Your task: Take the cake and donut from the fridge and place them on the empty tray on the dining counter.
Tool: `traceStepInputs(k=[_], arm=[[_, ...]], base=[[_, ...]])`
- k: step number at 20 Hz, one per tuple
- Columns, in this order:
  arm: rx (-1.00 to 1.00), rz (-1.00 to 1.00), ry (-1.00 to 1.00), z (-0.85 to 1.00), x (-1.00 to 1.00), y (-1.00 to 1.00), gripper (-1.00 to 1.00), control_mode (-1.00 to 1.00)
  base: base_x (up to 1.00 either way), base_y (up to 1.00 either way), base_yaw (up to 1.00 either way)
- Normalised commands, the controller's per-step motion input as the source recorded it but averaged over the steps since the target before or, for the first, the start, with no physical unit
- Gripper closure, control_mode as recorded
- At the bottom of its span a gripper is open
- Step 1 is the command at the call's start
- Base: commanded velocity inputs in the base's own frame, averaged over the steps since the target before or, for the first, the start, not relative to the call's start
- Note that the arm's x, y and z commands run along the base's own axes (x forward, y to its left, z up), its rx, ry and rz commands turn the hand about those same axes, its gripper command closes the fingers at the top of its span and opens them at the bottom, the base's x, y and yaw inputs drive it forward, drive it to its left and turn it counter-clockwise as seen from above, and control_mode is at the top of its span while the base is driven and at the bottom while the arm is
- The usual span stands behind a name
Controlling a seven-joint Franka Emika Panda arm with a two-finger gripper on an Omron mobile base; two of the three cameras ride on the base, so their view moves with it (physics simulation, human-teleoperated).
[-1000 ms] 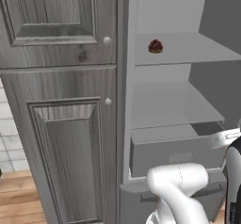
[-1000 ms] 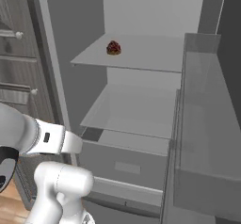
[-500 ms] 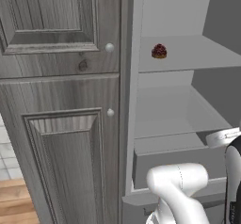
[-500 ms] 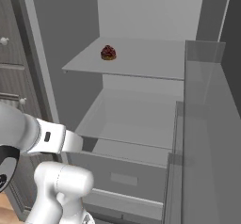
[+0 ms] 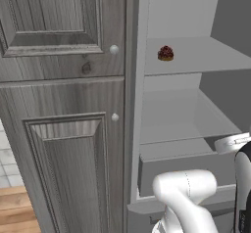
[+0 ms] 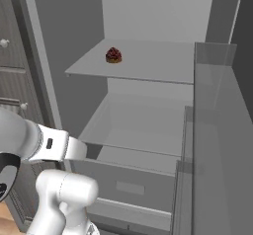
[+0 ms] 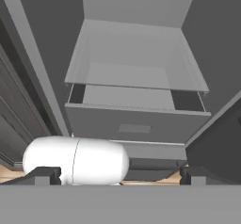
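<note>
I am looking into the open fridge (image 6: 148, 17), and the cake (image 5: 165, 53) is sitting upright on the upper shelf (image 6: 148, 61), near its front left, topping facing up; being round, it is showing no long axis. The drawer (image 7: 136, 119) below is standing partly pulled out. My gripper (image 7: 115, 176) is hanging spread fully wide, holding nothing, facing the drawer.

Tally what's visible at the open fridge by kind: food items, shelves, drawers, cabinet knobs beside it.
Food items: 1, the cake on the upper shelf
Shelves in the fridge: 2, upper and lower shelf
Drawers: 1, the drawer under the lower shelf
Cabinet knobs: 2, on the wood-panelled cabinet
Total: 6
</note>
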Motion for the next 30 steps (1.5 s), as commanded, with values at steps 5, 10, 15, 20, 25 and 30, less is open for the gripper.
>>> traceStepInputs(k=[5,10,15,20,25,30], arm=[[0.00,0.00,0.00,0.00,0.00,0.00,-1.00,1.00],[0.00,0.02,-0.04,0.10,0.00,0.00,-1.00,-1.00],[0.00,0.09,-0.08,0.41,0.01,0.00,-1.00,-1.00],[0.00,0.11,-0.08,0.53,0.00,0.00,-1.00,-1.00],[0.00,0.10,-0.01,0.52,0.22,0.01,-1.00,-1.00],[0.00,0.01,0.00,0.33,0.66,0.12,-1.00,-1.00]], base=[[0.00,0.00,0.00],[0.00,0.00,0.00],[0.00,0.00,0.00],[0.00,0.00,0.00],[0.00,0.00,0.00],[0.00,0.00,0.00]])
